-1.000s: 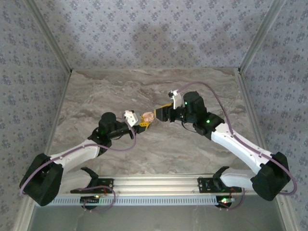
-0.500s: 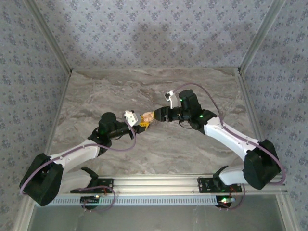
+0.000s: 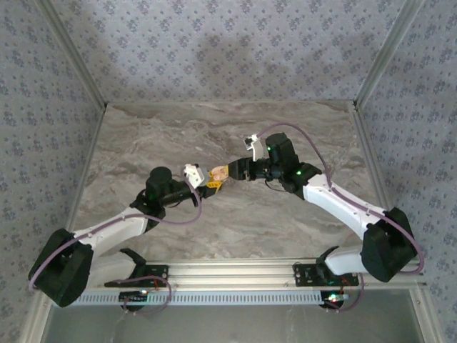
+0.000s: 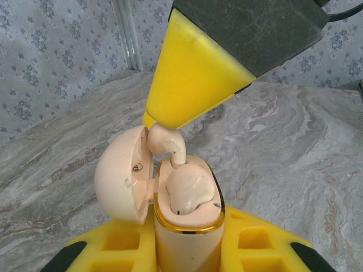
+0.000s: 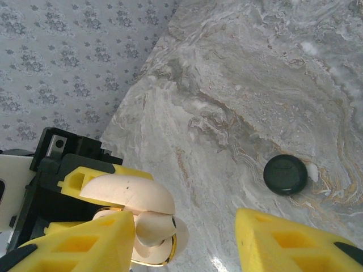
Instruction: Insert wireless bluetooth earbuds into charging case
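The left gripper [image 3: 213, 186] clamps the pale charging case [image 4: 187, 246], lid swung open, one earbud [image 4: 187, 190] seated inside. A second earbud [image 4: 166, 141] stands stem-down at the neighbouring socket, touched by a yellow finger [image 4: 193, 79] of the right gripper [image 5: 184, 232], whose jaws stand apart. Beyond, a black disc [image 5: 285, 174] lies on the marble table [image 5: 255, 73].
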Action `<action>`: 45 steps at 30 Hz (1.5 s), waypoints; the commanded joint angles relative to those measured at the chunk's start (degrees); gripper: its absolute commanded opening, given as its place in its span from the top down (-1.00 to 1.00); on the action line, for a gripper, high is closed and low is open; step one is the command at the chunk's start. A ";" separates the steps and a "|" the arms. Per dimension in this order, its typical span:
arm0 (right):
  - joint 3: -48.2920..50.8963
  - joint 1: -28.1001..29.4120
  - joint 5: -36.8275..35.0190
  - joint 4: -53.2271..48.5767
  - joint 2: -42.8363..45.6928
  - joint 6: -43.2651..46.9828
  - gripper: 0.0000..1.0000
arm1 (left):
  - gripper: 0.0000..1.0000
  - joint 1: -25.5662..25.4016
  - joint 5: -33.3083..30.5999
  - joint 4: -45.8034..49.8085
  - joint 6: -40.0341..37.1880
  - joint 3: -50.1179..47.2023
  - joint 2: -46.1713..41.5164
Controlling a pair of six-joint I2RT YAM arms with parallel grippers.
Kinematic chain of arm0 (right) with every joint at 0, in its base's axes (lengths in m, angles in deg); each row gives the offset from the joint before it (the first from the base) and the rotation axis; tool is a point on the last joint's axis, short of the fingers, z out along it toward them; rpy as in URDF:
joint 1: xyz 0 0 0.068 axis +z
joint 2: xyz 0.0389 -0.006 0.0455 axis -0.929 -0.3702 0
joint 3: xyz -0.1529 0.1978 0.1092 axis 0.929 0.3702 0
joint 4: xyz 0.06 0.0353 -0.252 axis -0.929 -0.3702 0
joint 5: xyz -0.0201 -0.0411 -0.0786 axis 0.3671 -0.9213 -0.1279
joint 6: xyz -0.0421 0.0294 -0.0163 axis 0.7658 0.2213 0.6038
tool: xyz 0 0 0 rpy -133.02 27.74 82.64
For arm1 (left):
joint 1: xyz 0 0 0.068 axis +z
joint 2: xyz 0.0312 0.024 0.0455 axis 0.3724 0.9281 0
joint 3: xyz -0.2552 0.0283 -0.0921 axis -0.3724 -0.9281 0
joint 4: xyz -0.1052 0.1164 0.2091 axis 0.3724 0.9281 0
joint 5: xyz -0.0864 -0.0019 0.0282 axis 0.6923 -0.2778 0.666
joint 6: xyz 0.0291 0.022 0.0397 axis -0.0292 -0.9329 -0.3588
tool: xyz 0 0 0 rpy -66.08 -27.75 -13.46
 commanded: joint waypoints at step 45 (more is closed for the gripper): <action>-1.62 0.08 0.82 0.34 2.27 -1.12 -0.12 | 0.96 -0.06 0.87 -2.15 0.24 0.41 -1.99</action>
